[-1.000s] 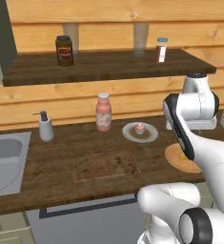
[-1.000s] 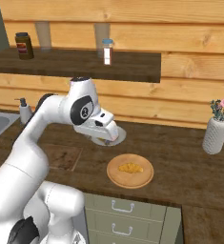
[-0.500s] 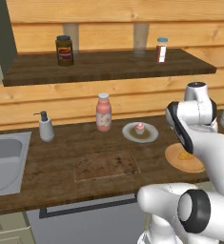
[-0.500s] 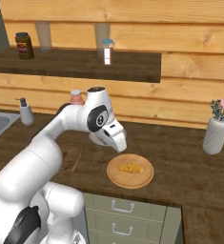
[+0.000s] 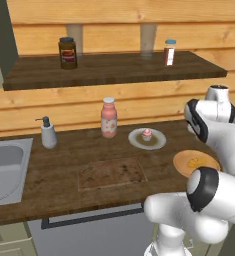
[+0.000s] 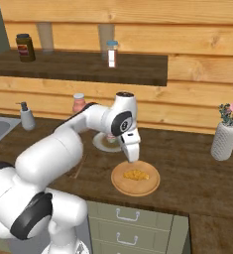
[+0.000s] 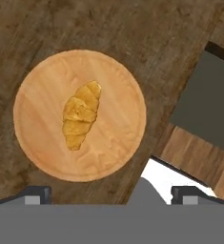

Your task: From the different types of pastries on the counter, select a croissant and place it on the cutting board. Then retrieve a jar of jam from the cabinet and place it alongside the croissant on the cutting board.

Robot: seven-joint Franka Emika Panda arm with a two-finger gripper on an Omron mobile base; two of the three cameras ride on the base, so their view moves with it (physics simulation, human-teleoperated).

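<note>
Golden croissant (image 7: 81, 115) lies untouched on a round plate (image 6: 148, 186), at three o'clock from the bare cutting board (image 5: 111, 173). Gripper (image 6: 132, 158) hovers above, jaws spread, empty. Both placements remain.

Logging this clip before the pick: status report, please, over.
Gripper open, empty, above the plate. Croissant lies on that plate, untouched. Cutting board bare. Nothing in the way.

Croissant (image 7: 81, 114) on plate (image 7: 37, 147), right of cutting board (image 5: 111, 173).
</note>
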